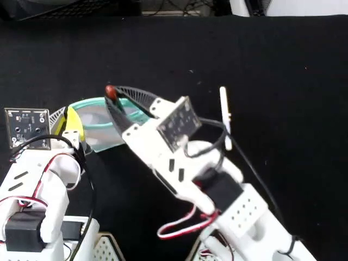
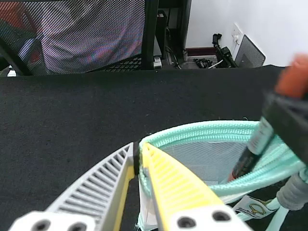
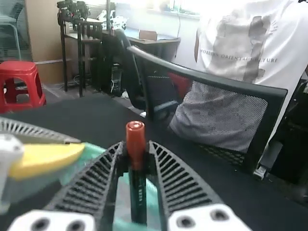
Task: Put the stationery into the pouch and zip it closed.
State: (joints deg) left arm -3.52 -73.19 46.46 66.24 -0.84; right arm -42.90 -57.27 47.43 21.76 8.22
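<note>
Right hand (image 3: 135, 148) clamps the red-capped pen (image 3: 135, 131) upright, long axis vertical, tip inside the open mouth of the pouch (image 2: 207, 129) directly below; left hand (image 2: 138, 161) pinches its rim.

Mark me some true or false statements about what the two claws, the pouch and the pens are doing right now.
1. The right claw is shut on a red-capped pen, held upright. True.
2. The pouch is zipped closed. False: its mouth gapes open, and the lower end of the red-capped pen sits inside it.
3. A white pen lies on the table, outside the pouch. True.
4. The left claw is open and holds nothing. False: it is shut on the pouch's rim.
</note>
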